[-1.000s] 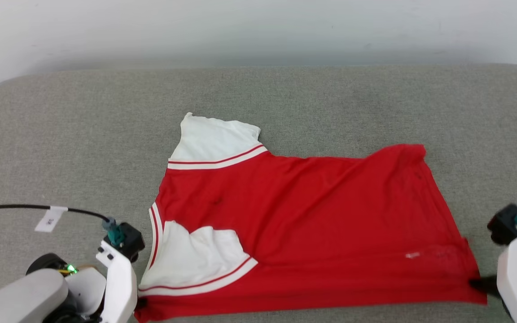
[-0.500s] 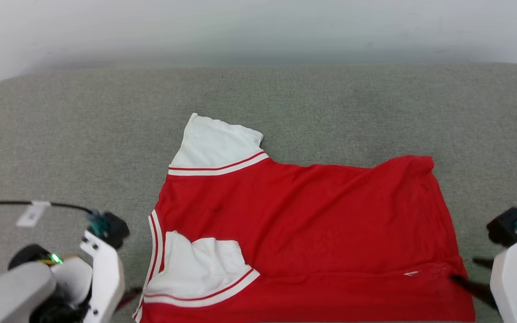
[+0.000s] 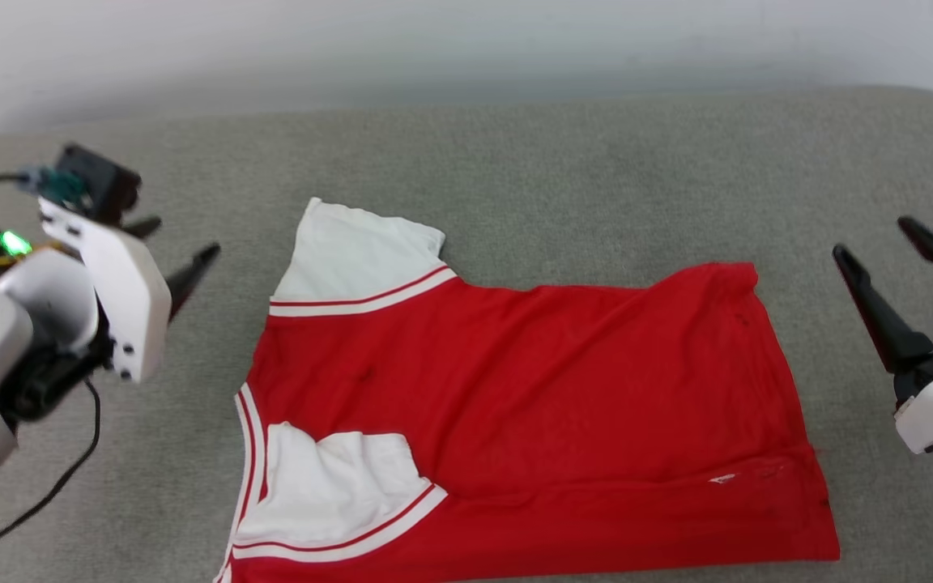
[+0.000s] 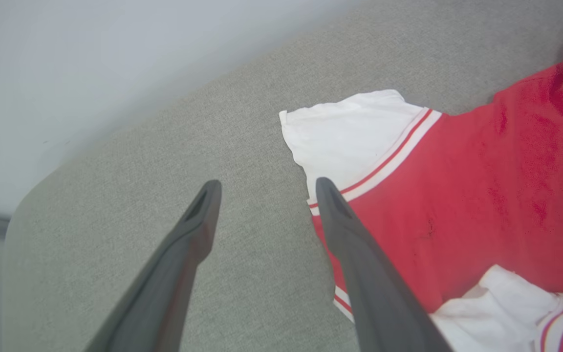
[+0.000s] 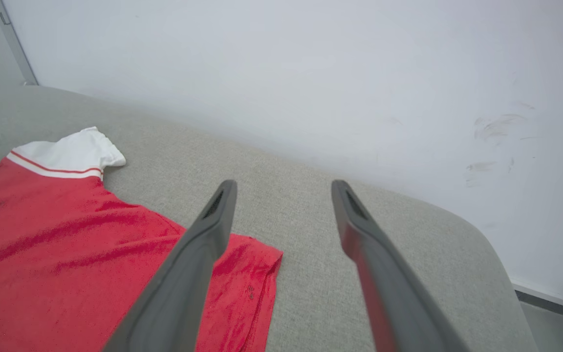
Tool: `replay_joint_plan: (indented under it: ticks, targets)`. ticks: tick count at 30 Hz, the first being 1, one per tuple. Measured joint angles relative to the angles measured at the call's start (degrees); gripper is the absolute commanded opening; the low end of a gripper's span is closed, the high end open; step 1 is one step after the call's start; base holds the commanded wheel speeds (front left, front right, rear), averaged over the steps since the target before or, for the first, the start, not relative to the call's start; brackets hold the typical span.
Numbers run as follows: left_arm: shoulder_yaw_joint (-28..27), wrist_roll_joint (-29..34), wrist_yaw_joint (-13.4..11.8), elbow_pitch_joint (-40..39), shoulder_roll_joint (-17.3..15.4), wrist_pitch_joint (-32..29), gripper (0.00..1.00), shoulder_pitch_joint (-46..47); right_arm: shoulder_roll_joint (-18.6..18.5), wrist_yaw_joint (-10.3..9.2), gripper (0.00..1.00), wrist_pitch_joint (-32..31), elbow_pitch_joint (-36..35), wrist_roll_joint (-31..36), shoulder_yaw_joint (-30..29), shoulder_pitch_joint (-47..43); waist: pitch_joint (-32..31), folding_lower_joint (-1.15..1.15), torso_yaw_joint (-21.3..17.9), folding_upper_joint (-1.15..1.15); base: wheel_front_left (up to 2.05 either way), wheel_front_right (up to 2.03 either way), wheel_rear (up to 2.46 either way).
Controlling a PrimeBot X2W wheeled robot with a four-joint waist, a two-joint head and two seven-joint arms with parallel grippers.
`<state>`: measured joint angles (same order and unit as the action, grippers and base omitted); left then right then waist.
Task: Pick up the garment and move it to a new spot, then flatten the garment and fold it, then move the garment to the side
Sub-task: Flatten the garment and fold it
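Observation:
The garment (image 3: 515, 397) lies spread on the grey padded surface, red body with its hem to the right and collar to the left. One white sleeve (image 3: 357, 255) points away from me and the other (image 3: 329, 486) is folded onto the red near the front. My left gripper (image 3: 183, 239) hovers open to the left of the far sleeve, holding nothing. In the left wrist view the left gripper (image 4: 267, 183) is beside that sleeve (image 4: 355, 134). My right gripper (image 3: 873, 237) stands open to the right of the hem corner. The right wrist view shows it (image 5: 284, 183) above the hem corner (image 5: 257, 264), holding nothing.
The grey padded surface (image 3: 596, 170) runs back to a pale wall (image 3: 466, 48) and has rounded corners at both ends. A black cable (image 3: 45, 494) hangs from my left arm over the front left. The garment's front edge reaches the bottom of the head view.
Both grippers have opened, let go of the garment's front edge and lifted away to its sides. The garment stays lying on the surface. The head view has shifted a little.

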<state>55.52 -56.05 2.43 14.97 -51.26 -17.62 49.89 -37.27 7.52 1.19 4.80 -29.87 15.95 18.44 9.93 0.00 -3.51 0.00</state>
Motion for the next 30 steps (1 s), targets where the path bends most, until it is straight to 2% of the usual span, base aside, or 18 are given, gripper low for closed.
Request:
replay_joint_plan:
  ticks: [4,7,10,13,19,24,30]
  targets:
    - [-1.7,0.2,0.1,2.9,1.4,-0.5,1.0,4.7,7.8,0.0,1.0,3.2,-6.8,7.2,-8.7,-4.3,2.4,0.0,-0.9,0.0,0.0,0.0,0.0]
    - [-2.9,-0.1,0.3,4.8,1.9,-1.8,1.0,8.8,13.4,-0.01,1.0,4.4,-12.4,11.5,-12.9,-7.9,4.8,0.0,-1.6,0.0,0.0,0.0,0.0]
    - [-3.8,0.4,0.6,6.7,2.8,-3.6,1.0,13.3,18.1,-0.01,1.0,4.9,-17.3,14.9,-14.8,-10.7,7.4,0.0,-2.5,0.0,0.0,0.0,0.0]
    - [-4.0,0.4,0.9,8.6,4.4,-6.1,1.0,17.4,21.0,-0.01,1.0,4.7,-20.1,16.6,-15.2,-12.1,10.2,0.0,-3.3,0.0,0.0,0.0,0.0]
    - [-2.0,0.4,1.7,12.3,6.6,-16.7,1.0,24.4,22.9,-0.01,1.0,5.3,-22.0,18.5,-14.7,-11.3,15.4,0.0,-5.4,0.0,0.0,0.0,0.0]
    - [1.0,-1.0,3.0,14.0,7.0,-28.7,1.0,27.4,23.0,-0.01,1.0,5.6,-21.4,18.6,-13.4,-8.4,19.2,0.01,-7.3,0.0,0.0,0.0,0.0]
    - [3.0,-1.7,2.9,15.0,6.5,-36.1,1.0,28.6,22.4,-0.01,1.0,6.3,-18.6,18.3,-11.5,-5.3,22.7,0.01,-9.4,0.0,0.0,0.0,0.0]
